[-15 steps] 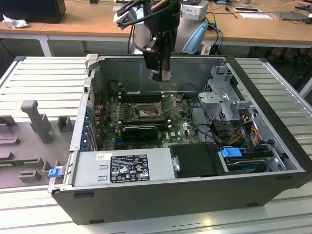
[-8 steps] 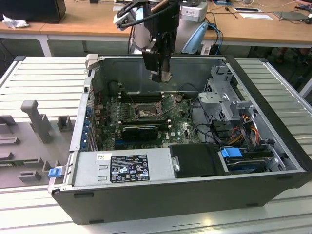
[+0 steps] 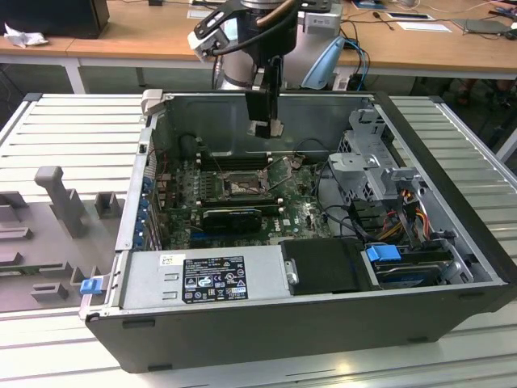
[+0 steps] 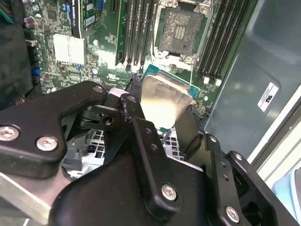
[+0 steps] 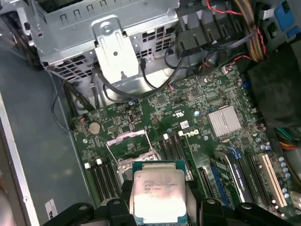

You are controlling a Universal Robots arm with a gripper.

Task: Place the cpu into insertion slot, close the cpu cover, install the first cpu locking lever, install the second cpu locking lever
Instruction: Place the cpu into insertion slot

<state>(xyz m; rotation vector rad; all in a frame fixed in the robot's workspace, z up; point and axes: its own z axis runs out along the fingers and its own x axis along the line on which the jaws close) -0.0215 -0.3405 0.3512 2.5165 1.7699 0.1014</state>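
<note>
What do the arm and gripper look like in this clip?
The arm is silver-grey with a light blue joint cap and a black cable looped beside it. The gripper is matte black, built of angular links fastened with silver screws.

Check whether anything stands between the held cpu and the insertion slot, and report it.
Nothing visible does. The end effector grips the cpu, and in the second wrist view the insertion slot lies uncovered, its contact field bare, with open air between chip and socket.
</note>
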